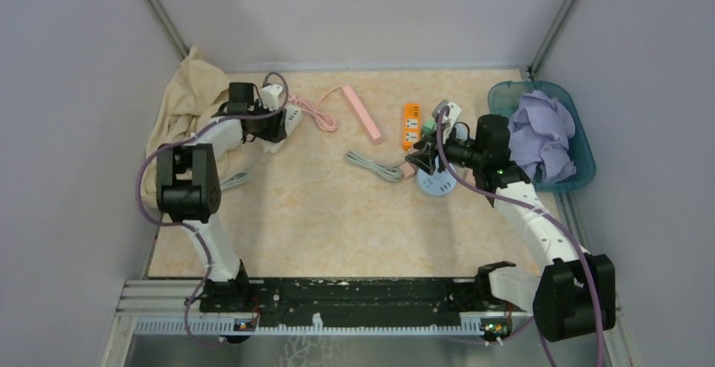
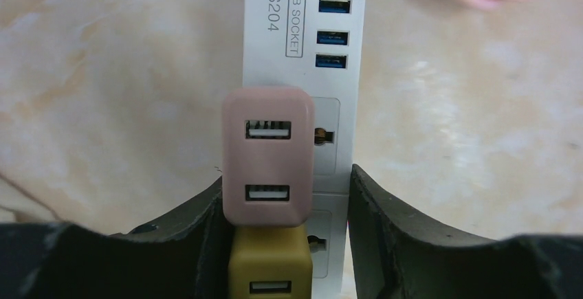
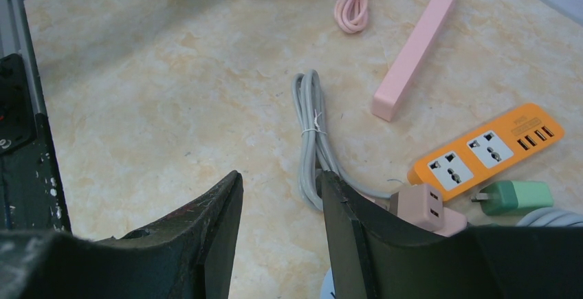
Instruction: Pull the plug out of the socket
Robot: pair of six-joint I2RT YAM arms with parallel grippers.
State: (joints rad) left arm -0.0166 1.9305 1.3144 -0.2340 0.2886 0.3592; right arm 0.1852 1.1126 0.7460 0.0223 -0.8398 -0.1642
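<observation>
Grey walls (image 1: 354, 4), beige marbled tabletop (image 1: 337, 215), metal corner posts (image 1: 157, 6)

On the white power strip (image 2: 265, 72), in the left wrist view, dark print runs lengthwise. "4USB SOCKET" sits inside a rounded outline beside the blue USB ports (image 2: 335, 6), with "S204" next to it. Any print on the orange power strip (image 3: 488, 149) is too small to read.

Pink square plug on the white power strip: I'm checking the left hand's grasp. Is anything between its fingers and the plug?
Nothing visible. The pink square plug sits between the left hand's fingers; only bare white power strip shows in the gap. A mustard plug adjoins it.
</observation>
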